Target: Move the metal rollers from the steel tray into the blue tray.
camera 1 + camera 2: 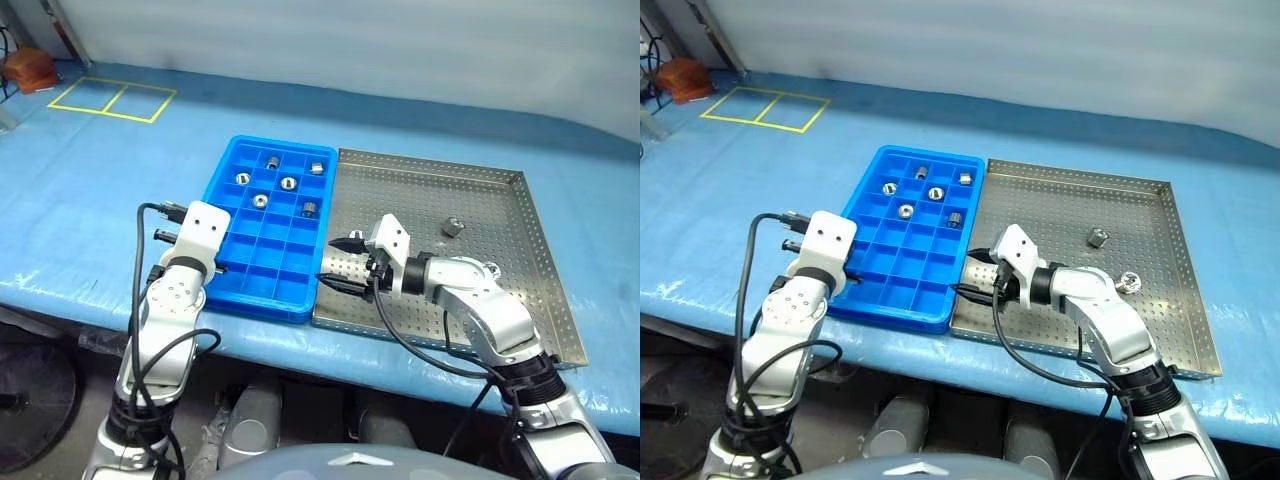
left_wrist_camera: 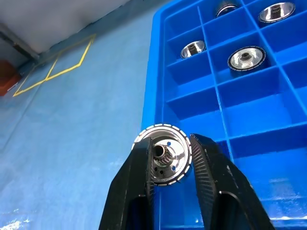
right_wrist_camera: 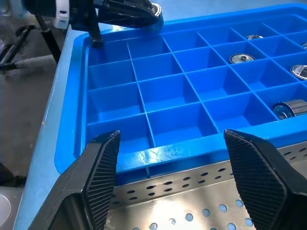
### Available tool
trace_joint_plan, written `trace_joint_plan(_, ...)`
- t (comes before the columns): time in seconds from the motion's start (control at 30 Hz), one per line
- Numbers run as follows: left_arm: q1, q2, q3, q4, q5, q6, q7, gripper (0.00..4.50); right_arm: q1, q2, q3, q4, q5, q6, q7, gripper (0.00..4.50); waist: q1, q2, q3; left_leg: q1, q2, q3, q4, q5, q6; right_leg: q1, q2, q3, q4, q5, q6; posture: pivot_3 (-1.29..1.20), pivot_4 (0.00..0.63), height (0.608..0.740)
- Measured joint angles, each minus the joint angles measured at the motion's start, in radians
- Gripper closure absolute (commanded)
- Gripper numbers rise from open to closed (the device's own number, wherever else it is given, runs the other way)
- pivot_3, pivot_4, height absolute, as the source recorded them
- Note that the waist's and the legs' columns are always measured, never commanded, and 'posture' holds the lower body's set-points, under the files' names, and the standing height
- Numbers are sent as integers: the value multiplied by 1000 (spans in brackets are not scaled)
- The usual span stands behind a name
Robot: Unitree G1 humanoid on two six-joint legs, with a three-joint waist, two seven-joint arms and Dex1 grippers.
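Left tool (image 2: 170, 158) is pinched on a shiny silver metal roller (image 2: 165, 154), held over the near left edge of the bright blue compartmented plastic tray (image 1: 225, 170); empty cells lie just ahead. Right tool (image 1: 340, 262) is spread, empty, over the perforated steel tray (image 1: 520, 300).

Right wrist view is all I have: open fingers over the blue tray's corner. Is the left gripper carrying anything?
Observer: Yes. The left gripper is shut on a metal roller beside the blue tray.
Operator: Any rollers remaining in the steel tray?
Observer: Two lie on the steel tray, one farther back, one by the right arm.
Operator: How many are already sorted?
Observer: Six rollers sit in far compartments, for example one.
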Motion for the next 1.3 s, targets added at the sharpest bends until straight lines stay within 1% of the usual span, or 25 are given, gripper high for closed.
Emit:
trace_joint_plan(0.27,-68,-18,10,135,-4,-108,8,3631,39,-20,-18,-41,-2,1,-30,850,-2,0,0,-1,0,0,0,0,0,-1,0,0,0,0,0,282,150,740)
trace_joint_plan(0.5,-76,-21,-4,197,-10,-148,-27,3631,62,-26,-31,-70,-2,4,-50,850,-22,-1,0,-1,0,0,0,0,0,-1,0,0,-1,0,0,254,150,740)
trace_joint_plan(0.6,-68,-12,-23,197,-7,-149,-46,2709,66,-29,-35,-78,-2,6,-60,850,-32,-1,0,-1,0,0,0,0,0,-1,0,0,0,0,0,247,150,740)
trace_joint_plan(0.63,-62,-7,-28,197,-1,-148,-47,2308,70,-31,-37,-80,-2,6,-62,850,-36,-1,0,-1,0,0,0,0,0,-1,0,0,0,0,0,247,150,740)
trace_joint_plan(0.67,-58,-6,-29,197,1,-148,-47,2048,72,-33,-37,-80,-2,7,-63,850,-40,-1,0,-1,0,0,0,0,0,-1,0,0,0,0,0,244,150,740)
trace_joint_plan(0.83,-60,-33,-27,196,-7,-183,-49,2048,74,-35,-38,-82,-2,15,-77,850,-53,-1,0,-1,0,0,0,0,0,0,0,0,0,0,0,227,150,740)
trace_joint_plan(0.97,-86,-85,-14,191,-62,-295,-73,2048,93,-37,-56,-104,-2,19,-100,850,-56,-1,0,-1,0,0,0,0,0,-1,-1,0,-1,0,0,201,150,740)
trace_joint_plan(1.1,-133,-137,-27,183,-211,-407,-211,2048,116,-67,-81,-132,-10,27,-127,850,-59,-1,0,-2,-1,1,1,0,0,0,-1,0,-1,0,0,158,150,740)
trace_joint_plan(1.2,-165,-126,-66,198,-282,-423,-328,2048,150,-104,-113,-167,-22,43,-147,850,-72,-1,0,-2,-1,1,1,0,0,0,-1,1,-1,0,0,119,150,740)
trace_joint_plan(1.3,-197,-95,-117,264,-294,-435,-403,2048,189,-120,-139,-198,-29,47,-168,850,-99,0,0,-1,-1,1,1,0,0,0,-1,1,-1,0,0,65,150,740)
